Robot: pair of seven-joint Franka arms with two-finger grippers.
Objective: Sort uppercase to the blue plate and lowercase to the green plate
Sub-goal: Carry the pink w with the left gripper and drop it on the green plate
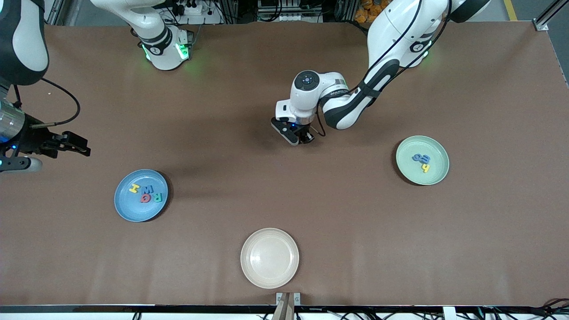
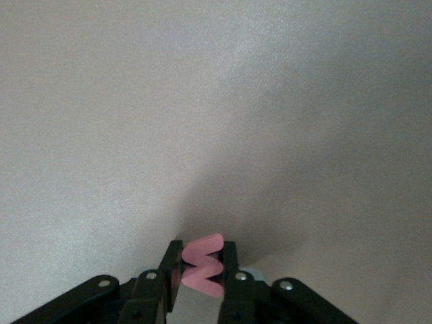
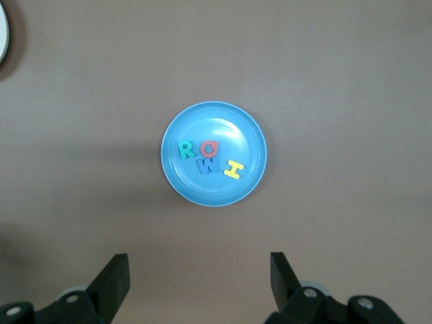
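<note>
My left gripper (image 1: 304, 138) is down at the table's middle, shut on a pink lowercase w (image 2: 202, 266) that stands between its fingers (image 2: 230, 260). The blue plate (image 1: 129, 209) holds the uppercase yellow H (image 1: 134, 188), blue W (image 1: 148, 189), red Q (image 1: 145, 198) and green R (image 1: 158, 197). The right wrist view shows that blue plate (image 3: 216, 189) from above. On the green plate (image 1: 433, 151) lie two blue lowercase letters (image 1: 421, 157) and a yellow h (image 1: 426, 168). My right gripper (image 1: 73, 144) hangs open and empty above the right arm's end of the table.
An empty cream plate (image 1: 270, 258) sits near the table's front edge, between the two other plates. Its rim (image 3: 2, 30) shows at a corner of the right wrist view. Bare brown tabletop lies around the left gripper.
</note>
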